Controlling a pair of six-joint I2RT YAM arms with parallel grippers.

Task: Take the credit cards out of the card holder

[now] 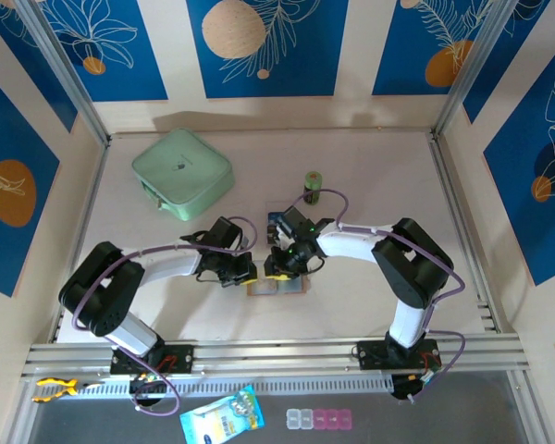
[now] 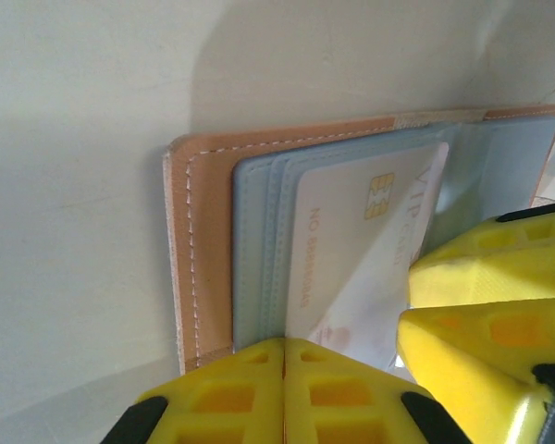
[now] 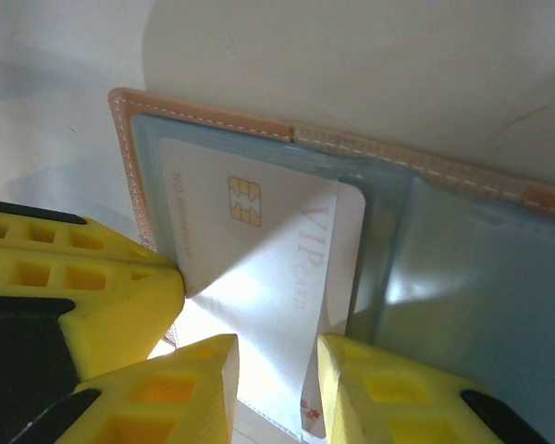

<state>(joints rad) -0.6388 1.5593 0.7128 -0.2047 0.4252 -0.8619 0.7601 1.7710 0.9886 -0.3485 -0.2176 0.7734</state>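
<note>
Clenched shut, the left gripper (image 2: 284, 379) is pinning the tan leather bifold card holder (image 2: 208, 250) to the table (image 2: 74, 139), likely steadying it while the right gripper (image 3: 273, 388), jaws parted, is straddling a protruding white plastic card (image 3: 259, 250).

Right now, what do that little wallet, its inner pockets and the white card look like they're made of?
The card holder looks like matte tan leather or imitation, pale stitching along its edge. Its sleeves seem clear greyish plastic; layers show through. The credit card looks like glossy white plastic with a gold chip.
</note>
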